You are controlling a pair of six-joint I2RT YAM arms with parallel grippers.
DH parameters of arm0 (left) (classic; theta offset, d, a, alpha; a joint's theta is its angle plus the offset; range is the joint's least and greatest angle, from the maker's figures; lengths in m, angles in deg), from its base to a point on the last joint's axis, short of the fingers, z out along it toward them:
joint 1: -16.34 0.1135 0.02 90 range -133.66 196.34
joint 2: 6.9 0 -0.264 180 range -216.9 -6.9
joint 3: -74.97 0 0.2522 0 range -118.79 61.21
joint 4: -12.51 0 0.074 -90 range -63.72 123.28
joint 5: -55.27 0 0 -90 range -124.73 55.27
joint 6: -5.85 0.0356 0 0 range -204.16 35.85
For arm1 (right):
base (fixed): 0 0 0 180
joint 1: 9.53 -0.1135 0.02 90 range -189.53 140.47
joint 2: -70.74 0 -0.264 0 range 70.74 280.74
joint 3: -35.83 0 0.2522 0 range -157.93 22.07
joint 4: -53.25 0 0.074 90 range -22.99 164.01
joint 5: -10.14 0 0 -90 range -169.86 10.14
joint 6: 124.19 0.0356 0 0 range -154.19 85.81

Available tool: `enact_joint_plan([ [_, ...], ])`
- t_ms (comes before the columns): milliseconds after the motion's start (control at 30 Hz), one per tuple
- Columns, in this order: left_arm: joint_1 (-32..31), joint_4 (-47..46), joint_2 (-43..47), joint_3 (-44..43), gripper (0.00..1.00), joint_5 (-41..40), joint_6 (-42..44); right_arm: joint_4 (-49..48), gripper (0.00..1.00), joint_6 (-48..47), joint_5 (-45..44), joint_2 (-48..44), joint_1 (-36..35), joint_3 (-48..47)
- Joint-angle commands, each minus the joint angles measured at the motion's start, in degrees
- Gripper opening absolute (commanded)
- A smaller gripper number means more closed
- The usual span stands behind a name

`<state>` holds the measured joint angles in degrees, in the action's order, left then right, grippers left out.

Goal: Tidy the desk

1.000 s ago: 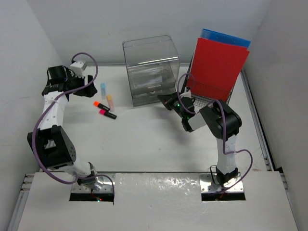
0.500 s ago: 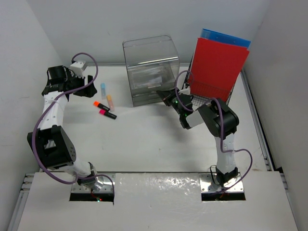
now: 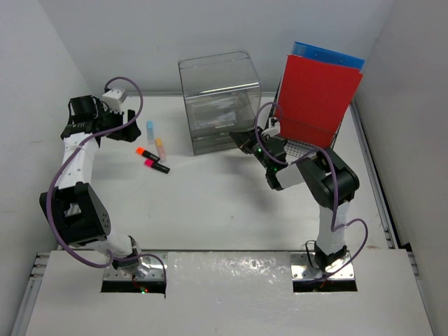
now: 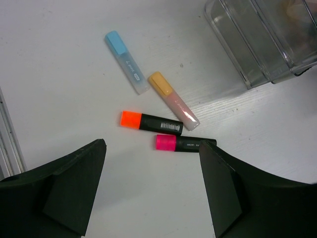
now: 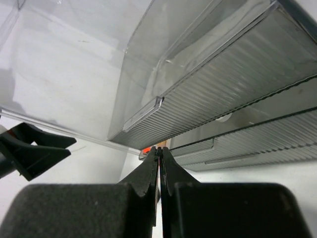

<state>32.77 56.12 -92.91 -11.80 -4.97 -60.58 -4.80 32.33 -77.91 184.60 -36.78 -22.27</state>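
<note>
Left hand [image 4: 152,144] above desk [image 4: 59,74]

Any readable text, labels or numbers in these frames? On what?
Nothing reads clearly.
Blue-capped marker: dark print on the barrel, too small.
Orange highlighter: white barcode label, digits unreadable.
Pink highlighter: white print on the black barrel, blurred.
Red folder and clear drawer box: no text visible.
</note>
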Motion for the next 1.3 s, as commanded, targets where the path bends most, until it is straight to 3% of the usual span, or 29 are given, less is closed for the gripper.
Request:
enact_joint_plan([
  [0, -0.34, -0.75, 0.85, -0.73, 0.74, 0.3, 0.51, 0.61, 0.0, -2.46, 0.42, -2.25, -0.18, 1.44],
  [267, -0.34, -0.67, 0.85, -0.73, 0.74, 0.48, 0.6, -0.09, 0.0, 6.42, 1.56, 3.55, -0.27, 0.22],
  [767, -0.34, -0.67, 0.59, -0.73, 0.74, 0.21, 0.77, 2.47, 0.0, 5.28, -1.78, 9.45, 0.09, -8.57],
  [1100, -0.34, -0.58, 0.24, -0.73, 0.74, 0.04, 1.04, 2.03, 0.0, 5.2, -4.15, 10.06, 0.17, -8.84],
  [1167, -0.43, -0.58, 0.15, -0.73, 0.74, 0.04, 1.12, 2.11, 0.04, 5.89, -3.8, 9.97, 0.26, -8.14],
  [1267, -0.43, -0.58, 0.15, -0.73, 0.74, 0.04, 1.04, 2.81, 0.22, 7.82, -3.71, 9.27, 0.18, -6.47],
])
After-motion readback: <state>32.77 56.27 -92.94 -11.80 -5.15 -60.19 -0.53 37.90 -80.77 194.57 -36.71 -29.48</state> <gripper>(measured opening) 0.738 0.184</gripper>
